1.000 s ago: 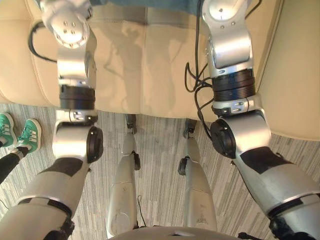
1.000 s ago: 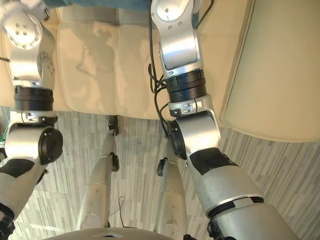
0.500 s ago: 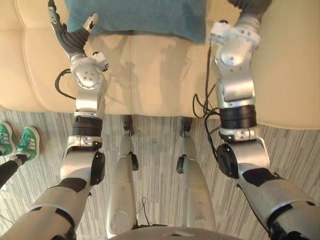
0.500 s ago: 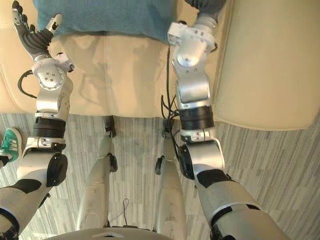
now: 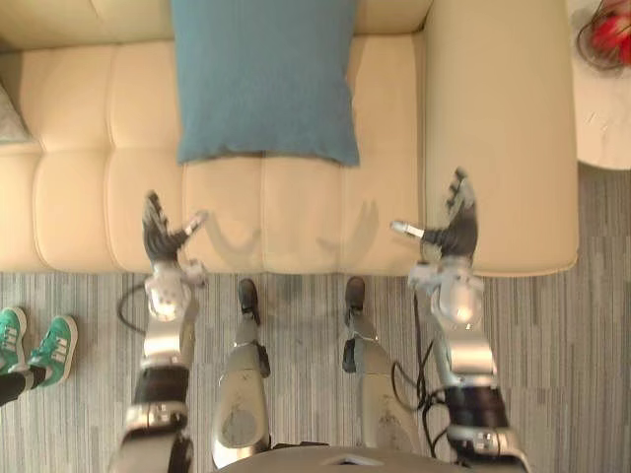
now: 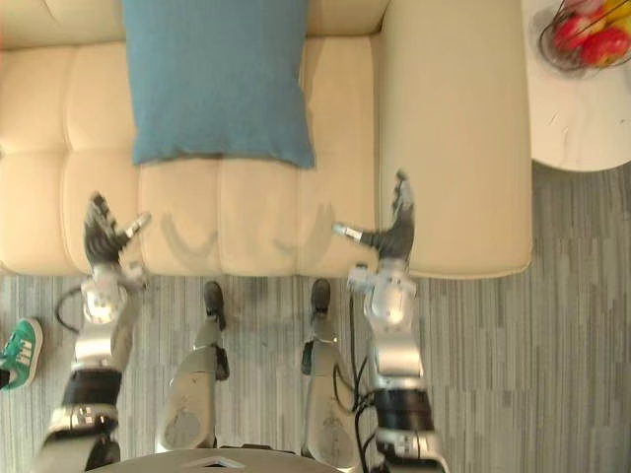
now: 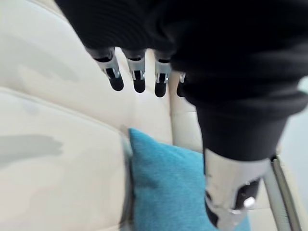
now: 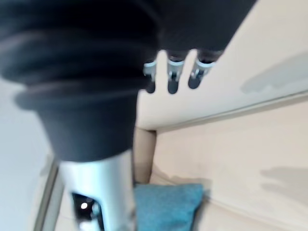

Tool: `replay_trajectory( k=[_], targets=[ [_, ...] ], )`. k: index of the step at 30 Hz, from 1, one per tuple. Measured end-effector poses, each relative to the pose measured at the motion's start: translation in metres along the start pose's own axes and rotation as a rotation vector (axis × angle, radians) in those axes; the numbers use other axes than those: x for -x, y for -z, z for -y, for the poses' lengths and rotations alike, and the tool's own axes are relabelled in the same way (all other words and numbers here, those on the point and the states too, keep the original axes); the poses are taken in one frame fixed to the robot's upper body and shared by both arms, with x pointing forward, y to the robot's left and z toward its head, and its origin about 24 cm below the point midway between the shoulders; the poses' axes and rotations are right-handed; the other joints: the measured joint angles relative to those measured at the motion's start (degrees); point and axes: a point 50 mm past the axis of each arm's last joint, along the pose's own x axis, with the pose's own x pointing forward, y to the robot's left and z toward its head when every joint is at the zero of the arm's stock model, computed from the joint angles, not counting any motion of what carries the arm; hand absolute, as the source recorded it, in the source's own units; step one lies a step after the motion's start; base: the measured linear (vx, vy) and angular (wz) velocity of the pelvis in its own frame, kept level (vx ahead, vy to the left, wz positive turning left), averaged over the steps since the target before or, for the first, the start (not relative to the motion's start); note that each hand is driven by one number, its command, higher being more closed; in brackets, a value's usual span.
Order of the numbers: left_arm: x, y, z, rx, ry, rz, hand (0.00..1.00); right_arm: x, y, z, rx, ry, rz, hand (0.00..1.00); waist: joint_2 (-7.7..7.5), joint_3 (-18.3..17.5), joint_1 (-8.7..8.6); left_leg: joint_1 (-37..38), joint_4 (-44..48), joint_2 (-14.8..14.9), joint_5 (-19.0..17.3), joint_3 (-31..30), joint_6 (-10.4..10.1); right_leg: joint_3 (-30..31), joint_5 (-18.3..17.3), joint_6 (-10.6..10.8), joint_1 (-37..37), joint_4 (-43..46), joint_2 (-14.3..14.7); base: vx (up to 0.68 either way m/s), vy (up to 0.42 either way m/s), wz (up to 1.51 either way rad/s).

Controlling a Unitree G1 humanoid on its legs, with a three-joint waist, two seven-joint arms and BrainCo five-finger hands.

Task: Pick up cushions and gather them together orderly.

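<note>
Left eye view first: both arms are up in front of the cream sofa (image 5: 79, 197), and nothing is in either hand. The left hand (image 5: 158, 236) sits in the lower left of the frame over the front edge of the seat, fingers straight and spread, thumb angled out toward the middle. The right hand (image 5: 454, 227) mirrors it at lower right, beside the sofa's broad armrest, fingers pointing up the frame, thumb stuck out to the left, palm empty.

And there's the blue cushion (image 5: 264, 79), lying flat on the seat at top centre, its far end against the backrest. It's well apart from both hands and sits between them, further up the frame.

Left wrist view confirms it: dark-tipped fingers (image 7: 139, 77) in a straight row, wrapped round nothing, cream upholstery past them and the blue cushion (image 7: 168, 187) beyond. Right wrist view, same story: fingers (image 8: 173, 79) extended, cushion (image 8: 168, 207) small in the distance.

Over in the upper right corner, a white side table (image 6: 582, 118) carries a wire basket of fruit (image 6: 587, 34). Lower left, a person's green shoes (image 5: 54, 345) stand on the striped grey floor (image 5: 582, 345).
</note>
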Motion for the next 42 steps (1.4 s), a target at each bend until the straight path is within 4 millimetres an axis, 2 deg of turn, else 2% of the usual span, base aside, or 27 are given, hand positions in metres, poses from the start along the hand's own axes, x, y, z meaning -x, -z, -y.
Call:
replay_trajectory(
  k=[1,2,3,5,8,10,11,12,14,17,20,25,28,29,30,31,32,33,34,35,37,38,39,40,41,42],
  targets=[
    [0.014,0.030,-0.007,-0.021,-0.005,-0.121,0.00,0.014,0.027,0.001,0.022,-0.019,-0.116,0.00,-0.19,-2.3,-0.08,1.4,1.2,-0.1,-1.4,0.0,0.1,0.0,-0.8,0.3,1.4,0.9,-0.3,0.05,0.006,0.01],
    [0.020,0.041,-0.010,-0.029,-0.008,-0.163,0.00,0.019,0.036,0.001,0.030,-0.024,-0.158,0.00,-0.21,-3.2,-0.10,2.0,1.5,-0.1,-1.8,0.1,0.1,0.0,-1.3,0.3,2.0,1.3,-0.4,0.09,-0.010,-0.01],
    [0.036,0.066,-0.019,-0.048,-0.016,-0.269,0.00,0.035,0.059,0.001,0.056,-0.045,-0.264,0.00,-0.20,-5.0,-0.20,4.5,2.1,-0.1,-3.0,0.3,0.1,0.0,-2.4,0.5,4.3,2.0,-0.4,0.10,-0.020,-0.04],
    [0.064,0.103,-0.032,-0.070,-0.040,-0.442,0.00,0.064,0.096,0.002,0.124,-0.095,-0.436,0.00,-0.14,-8.5,-0.34,7.8,3.2,0.0,-5.0,0.7,0.0,0.1,-4.5,0.5,7.7,2.0,-0.5,0.11,-0.011,-0.05],
    [0.103,0.146,-0.045,-0.116,-0.068,-0.672,0.00,0.103,0.138,0.007,0.193,-0.148,-0.662,0.00,-0.19,-13.5,-0.65,10.9,3.7,0.1,-6.7,1.0,-0.2,0.0,-5.0,0.7,11.7,0.4,-0.5,0.09,0.010,-0.03],
    [0.122,0.163,-0.051,-0.132,-0.080,-0.784,0.00,0.128,0.160,0.012,0.195,-0.135,-0.807,0.00,-0.31,-15.5,-0.68,12.9,3.6,0.0,-7.7,1.4,-0.5,0.0,-4.9,0.7,14.2,-1.3,-0.5,0.09,0.023,-0.06],
    [0.127,0.166,-0.053,-0.139,-0.079,-0.807,0.00,0.133,0.164,0.014,0.196,-0.134,-0.839,0.00,-0.36,-15.9,-0.71,13.4,3.6,0.0,-8.0,1.5,-0.5,0.0,-4.8,0.7,14.9,-1.9,-0.5,0.07,0.024,-0.08],
    [0.139,0.175,-0.060,-0.158,-0.088,-0.868,0.00,0.149,0.175,0.018,0.195,-0.136,-0.925,0.00,-0.54,-16.9,-0.89,14.6,3.5,0.0,-8.6,1.8,-0.7,0.1,-4.5,0.9,16.5,-3.3,-0.5,0.06,0.020,-0.05],
    [0.148,0.180,-0.070,-0.163,-0.121,-0.911,0.00,0.166,0.186,0.025,0.196,-0.114,-1.024,0.00,-0.79,-18.3,-0.98,15.6,3.2,-0.1,-9.2,2.2,-0.8,0.6,-3.7,1.1,18.1,-5.5,-0.5,0.08,0.016,-0.11],
    [0.159,0.186,-0.079,-0.186,-0.128,-0.974,0.00,0.176,0.196,0.036,0.207,-0.080,-1.103,0.00,-1.03,-18.9,-1.37,17.6,2.7,-0.7,-9.9,2.4,-0.8,1.6,-1.9,1.2,21.0,-8.4,-0.7,0.08,0.013,-0.18],
    [0.161,0.187,-0.082,-0.190,-0.124,-0.989,0.00,0.181,0.200,0.041,0.191,-0.059,-1.150,0.00,-1.22,-19.1,-1.58,18.6,2.8,-1.1,-10.6,2.4,-0.9,2.6,-1.3,1.7,22.0,-9.2,-0.7,0.05,0.016,-0.08],
    [0.161,0.187,-0.088,-0.189,-0.145,-0.994,0.00,0.181,0.204,0.038,0.185,-0.073,-1.179,0.00,-1.90,-18.7,-1.39,20.7,5.7,-1.6,-13.1,4.2,-0.5,6.4,-1.3,1.7,22.5,-8.3,-0.7,0.03,0.034,-0.43],
    [0.148,0.183,-0.084,-0.189,-0.132,-0.960,0.00,0.162,0.201,0.029,0.181,-0.099,-1.127,0.00,-2.47,-15.5,-1.01,19.1,11.7,-0.8,-16.5,8.0,0.1,9.2,-0.8,1.0,18.7,-2.9,0.0,-0.14,0.047,-0.75],
    [0.140,0.180,-0.082,-0.188,-0.128,-0.936,0.00,0.157,0.199,0.023,0.183,-0.118,-1.107,0.00,-3.38,-14.8,-1.05,16.6,15.3,-0.6,-18.3,9.0,1.8,8.7,0.7,0.0,15.8,-1.1,0.2,-0.23,0.044,-0.71],
    [0.131,0.177,-0.079,-0.184,-0.121,-0.913,0.00,0.154,0.198,0.017,0.185,-0.145,-1.093,0.00,-3.72,-14.4,-0.29,14.9,16.5,-0.4,-18.7,9.6,3.5,8.5,4.7,-0.3,14.4,-2.9,0.6,-0.29,0.036,-0.75],
    [0.130,0.177,-0.078,-0.183,-0.121,-0.912,0.00,0.148,0.197,0.018,0.189,-0.143,-1.078,0.00,-3.15,-14.1,0.08,14.4,16.5,1.0,-18.4,10.4,3.8,7.7,5.7,-0.1,14.4,-3.9,0.5,-0.24,0.019,-0.54],
    [0.124,0.174,-0.076,-0.184,-0.113,-0.891,0.00,0.146,0.195,0.013,0.178,-0.145,-1.069,0.00,-2.73,-13.3,-0.51,13.3,17.0,1.6,-17.3,10.7,2.9,1.8,-5.9,-1.9,10.8,13.0,-0.5,-0.17,-0.018,-0.03],
    [0.119,0.171,-0.075,-0.190,-0.104,-0.865,0.00,0.150,0.196,0.013,0.177,-0.145,-1.079,0.00,-3.20,-13.1,-0.65,13.5,17.5,1.5,-16.8,9.8,3.1,-1.1,-11.9,-2.4,10.7,25.5,-2.0,-0.14,-0.024,0.16],
    [0.118,0.169,-0.076,-0.197,-0.104,-0.856,0.00,0.150,0.196,0.014,0.178,-0.145,-1.081,0.00,-3.40,-13.2,-0.56,13.4,17.9,1.5,-16.6,9.5,3.2,-2.0,-13.2,-1.9,11.3,29.0,-2.7,-0.12,-0.091,0.35],
    [0.116,0.167,-0.081,-0.211,-0.113,-0.846,0.00,0.151,0.196,0.013,0.177,-0.146,-1.084,0.00,-4.04,-13.5,-0.21,12.4,19.0,1.5,-16.1,8.7,3.0,-3.4,-15.8,-0.5,14.1,34.3,-4.5,-0.13,-0.112,0.23],
    [0.116,0.167,-0.087,-0.222,-0.127,-0.843,0.00,0.150,0.196,0.011,0.177,-0.154,-1.082,0.00,-4.93,-13.9,-0.01,11.2,18.5,1.1,-14.0,8.2,2.8,-3.6,-18.5,1.7,17.3,35.5,-6.3,-0.21,-0.195,0.23],
    [0.119,0.167,-0.089,-0.226,-0.141,-0.848,0.00,0.144,0.195,0.008,0.178,-0.160,-1.069,0.00,-5.92,-14.5,0.42,9.1,18.7,1.0,-11.5,8.3,2.7,-3.5,-22.0,3.1,19.2,29.4,-6.0,-0.20,-0.223,0.08],
    [0.120,0.168,-0.089,-0.224,-0.146,-0.852,0.00,0.139,0.194,0.008,0.183,-0.163,-1.057,0.00,-5.64,-14.5,0.77,8.3,18.3,1.2,-10.4,8.6,2.7,-3.6,-22.8,2.5,19.7,26.1,-4.9,-0.21,-0.219,-0.25],
    [0.124,0.170,-0.084,-0.200,-0.150,-0.866,0.00,0.133,0.192,0.006,0.191,-0.168,-1.037,0.00,-4.13,-14.8,1.85,7.0,16.6,2.3,-8.6,8.9,2.8,-3.7,-23.3,1.8,20.4,20.0,-3.1,-0.36,-0.248,-0.40],
    [0.133,0.176,-0.075,-0.160,-0.155,-0.899,0.00,0.121,0.190,0.007,0.214,-0.176,-1.007,0.00,-1.44,-14.5,1.92,5.3,13.7,3.8,-6.0,8.1,2.2,-4.3,-22.5,0.6,20.9,13.5,-0.5,-0.31,-0.201,-0.27],
    [0.136,0.178,-0.071,-0.159,-0.150,-0.913,0.00,0.119,0.190,0.010,0.225,-0.175,-1.001,0.00,-0.53,-14.0,1.60,5.1,12.4,4.1,-4.8,7.3,2.2,-5.0,-21.3,0.2,20.9,12.9,0.3,-0.34,-0.171,0.04]
  ],
)
